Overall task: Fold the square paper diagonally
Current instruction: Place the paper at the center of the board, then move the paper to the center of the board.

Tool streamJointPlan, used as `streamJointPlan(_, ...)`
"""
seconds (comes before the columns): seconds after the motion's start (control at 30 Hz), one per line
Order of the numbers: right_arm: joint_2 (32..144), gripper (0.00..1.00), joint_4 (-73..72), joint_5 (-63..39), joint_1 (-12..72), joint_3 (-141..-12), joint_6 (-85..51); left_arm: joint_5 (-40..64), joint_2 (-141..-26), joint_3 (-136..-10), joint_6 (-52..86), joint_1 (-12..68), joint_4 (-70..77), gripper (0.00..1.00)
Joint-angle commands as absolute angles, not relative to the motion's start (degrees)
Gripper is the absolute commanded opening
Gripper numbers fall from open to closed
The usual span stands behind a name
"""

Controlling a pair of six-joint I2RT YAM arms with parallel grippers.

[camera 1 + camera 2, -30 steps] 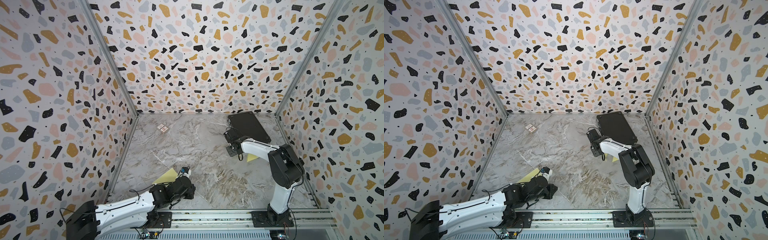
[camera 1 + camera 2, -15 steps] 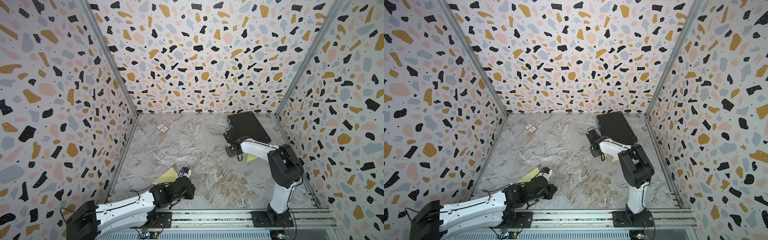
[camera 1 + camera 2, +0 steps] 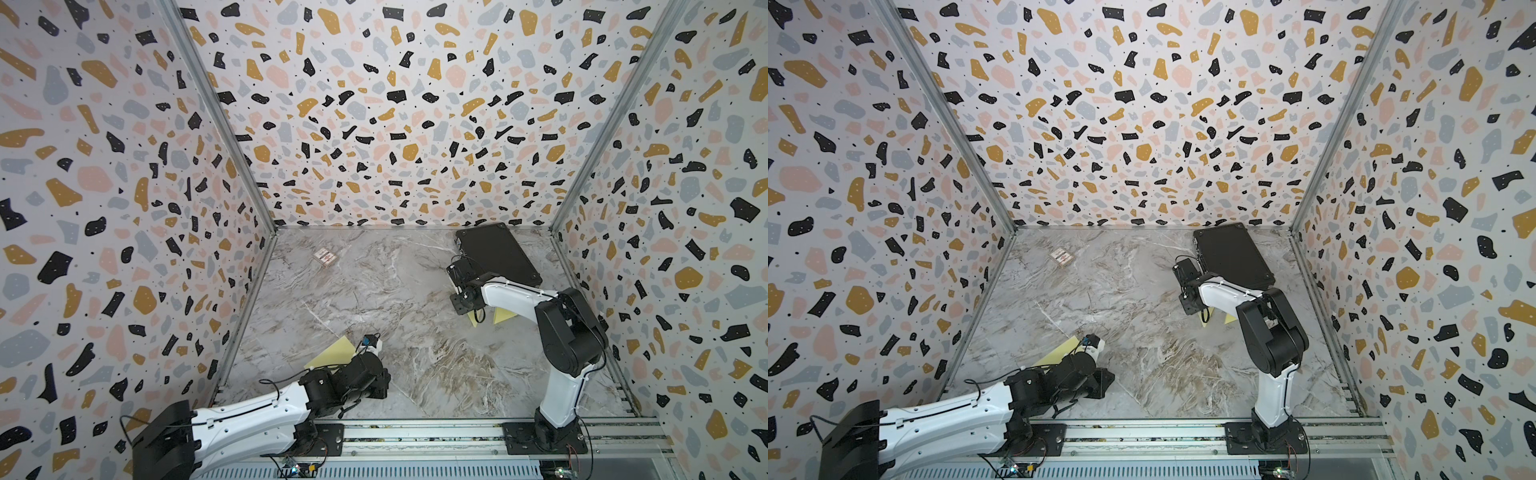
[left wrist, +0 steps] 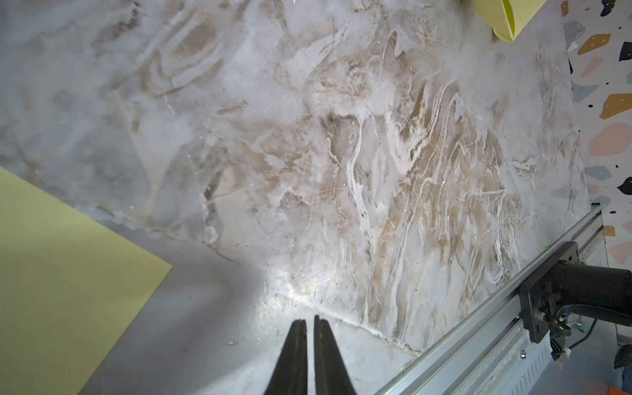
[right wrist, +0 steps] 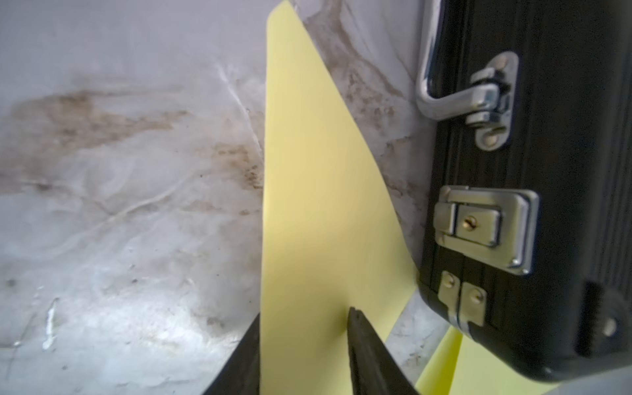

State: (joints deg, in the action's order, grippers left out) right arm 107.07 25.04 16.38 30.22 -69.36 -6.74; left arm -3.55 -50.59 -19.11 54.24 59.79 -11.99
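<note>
A yellow square paper (image 3: 505, 316) lies under the right arm in both top views, close to the black case. In the right wrist view a flap of this paper (image 5: 307, 171) stands up from the table. My right gripper (image 5: 304, 313) is open around the flap, and one finger (image 5: 366, 345) is in front of the sheet while the other is partly behind it. A second yellow sheet (image 3: 332, 353) lies flat beside the left arm. My left gripper (image 4: 307, 319) hovers low over bare marble next to that sheet (image 4: 61, 273), shut on nothing.
A black case (image 3: 498, 253) with metal latches (image 5: 485, 225) sits at the back right, right against the paper. A small card box (image 3: 324, 257) lies at the back left. A metal rail (image 3: 415, 436) runs along the front edge, and patterned walls close three sides.
The right gripper's jaws have spread apart around the paper flap, and the right wrist has shifted slightly. The left arm has not moved.
</note>
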Motion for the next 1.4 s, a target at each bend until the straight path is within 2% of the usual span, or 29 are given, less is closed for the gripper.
streamJointPlan(0.0,103.9,0.48,27.1,14.5,30.2,-69.3,-8.1,-4.2,-50.4,-20.1,54.4,59.8,-11.9,0.11)
streamJointPlan(0.13,102.4,0.60,27.7,12.7,30.2,-69.3,-8.5,-4.3,-50.4,-20.1,54.4,59.8,-12.0,0.11)
streamJointPlan(0.2,101.4,0.62,27.7,11.5,30.2,-69.2,-8.9,-4.4,-50.4,-20.2,54.4,59.8,-12.0,0.11)
streamJointPlan(0.4,97.5,0.64,28.1,6.1,30.2,-68.7,-9.8,-6.7,-49.8,-21.1,54.4,59.8,-15.6,0.11)
streamJointPlan(0.7,87.0,0.63,30.8,-4.7,30.3,-64.3,-15.5,-20.0,-47.3,-24.6,58.5,57.4,-34.0,0.16)
streamJointPlan(0.87,79.1,0.63,30.1,-9.3,31.6,-56.8,-20.2,-17.4,-46.5,-23.0,56.7,48.9,-34.1,0.18)
streamJointPlan(1.03,73.4,0.63,29.7,-10.8,35.4,-51.3,-23.1,-14.8,-45.7,-21.6,53.9,43.6,-31.6,0.19)
streamJointPlan(1.37,69.3,0.62,29.1,-12.3,40.9,-46.3,-30.8,-7.7,-52.7,-18.6,53.2,40.8,-21.1,0.15)
